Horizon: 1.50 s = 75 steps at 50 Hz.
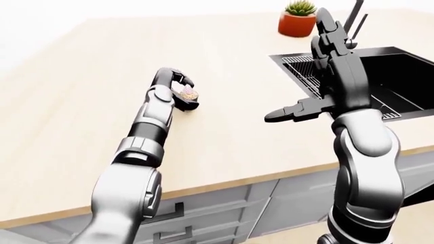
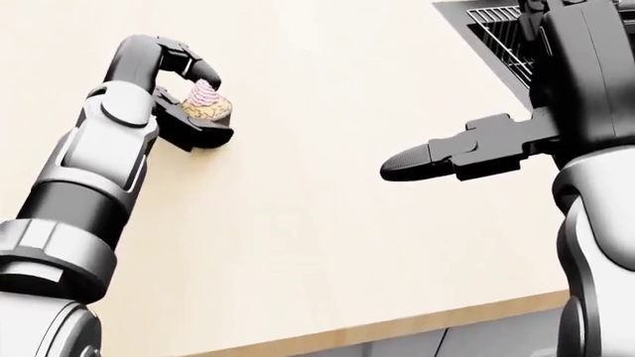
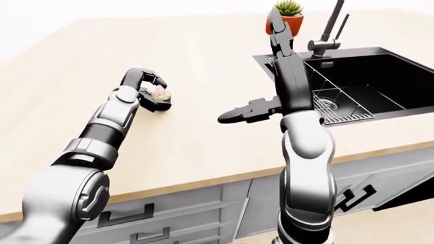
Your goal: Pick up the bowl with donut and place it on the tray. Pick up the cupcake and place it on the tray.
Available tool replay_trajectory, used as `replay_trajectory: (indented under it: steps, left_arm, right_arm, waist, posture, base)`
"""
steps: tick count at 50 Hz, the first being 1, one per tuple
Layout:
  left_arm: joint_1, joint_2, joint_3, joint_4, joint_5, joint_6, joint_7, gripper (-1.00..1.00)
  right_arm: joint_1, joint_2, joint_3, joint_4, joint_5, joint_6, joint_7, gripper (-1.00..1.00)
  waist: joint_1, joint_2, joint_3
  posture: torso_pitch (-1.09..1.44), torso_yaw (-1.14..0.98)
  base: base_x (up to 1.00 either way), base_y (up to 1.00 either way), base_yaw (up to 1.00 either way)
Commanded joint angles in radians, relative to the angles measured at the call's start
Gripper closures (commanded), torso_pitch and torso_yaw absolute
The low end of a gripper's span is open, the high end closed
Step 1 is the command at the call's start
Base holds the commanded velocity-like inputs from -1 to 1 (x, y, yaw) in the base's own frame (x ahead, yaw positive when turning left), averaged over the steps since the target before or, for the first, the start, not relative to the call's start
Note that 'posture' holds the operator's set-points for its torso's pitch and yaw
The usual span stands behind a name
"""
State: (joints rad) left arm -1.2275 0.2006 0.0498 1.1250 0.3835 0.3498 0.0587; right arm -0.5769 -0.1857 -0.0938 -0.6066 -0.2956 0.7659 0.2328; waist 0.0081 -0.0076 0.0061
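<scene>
Bright, even, soft light; faint shadows; sharp renders, no glare.

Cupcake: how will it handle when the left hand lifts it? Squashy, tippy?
The cupcake looks small beside the left hand, so it is probably light. Its pink swirled top looks like soft frosting; the finger curled over it could smear or dent it. The brown base looks narrow, so it may tip if the fingers press unevenly.

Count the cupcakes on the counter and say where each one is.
1. The cupcake sits on the wooden counter, within the left hand fingers, at the head view's upper left. No others show.
</scene>
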Motion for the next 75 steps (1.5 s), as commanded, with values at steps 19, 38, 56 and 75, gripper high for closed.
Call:
replay_trajectory:
  steps: [19,38,56,75]
  left_arm:
    - [0.099,-0.002,-0.018,-0.749,0.06,0.375,-0.23,1.0]
    - [0.128,-0.023,-0.02,-0.836,0.078,0.403,-0.246,1.0]
    - [0.148,-0.022,-0.017,-0.935,0.09,0.452,-0.27,1.0]
    - [0.164,-0.036,-0.029,-0.976,0.105,0.463,-0.284,1.0]
  right_arm:
    - [-0.049,-0.061,-0.039,-0.158,0.026,0.097,0.001,-1.0]
    - [-0.036,-0.042,-0.028,-0.143,0.045,0.081,0.0,-1.0]
    - [0.049,-0.014,-0.043,-0.158,0.108,0.033,-0.038,-1.0]
    - [0.076,-0.009,-0.034,-0.14,0.133,0.004,-0.062,-1.0]
  waist:
    - [-0.008,0.001,-0.006]
    - [0.024,0.067,-0.005]
    - [0.059,-0.054,0.007]
    - [-0.002,-0.036,0.026]
  posture:
    - [0.0,0.0]
    - [0.0,0.0]
    - [0.0,0.0]
    - [0.0,0.0]
  base:
    - [-0.01,0.0,0.0]
    - [-0.47,-0.22,0.0]
    - [-0.03,-0.99,0.0]
    - [0.01,-0.61,0.0]
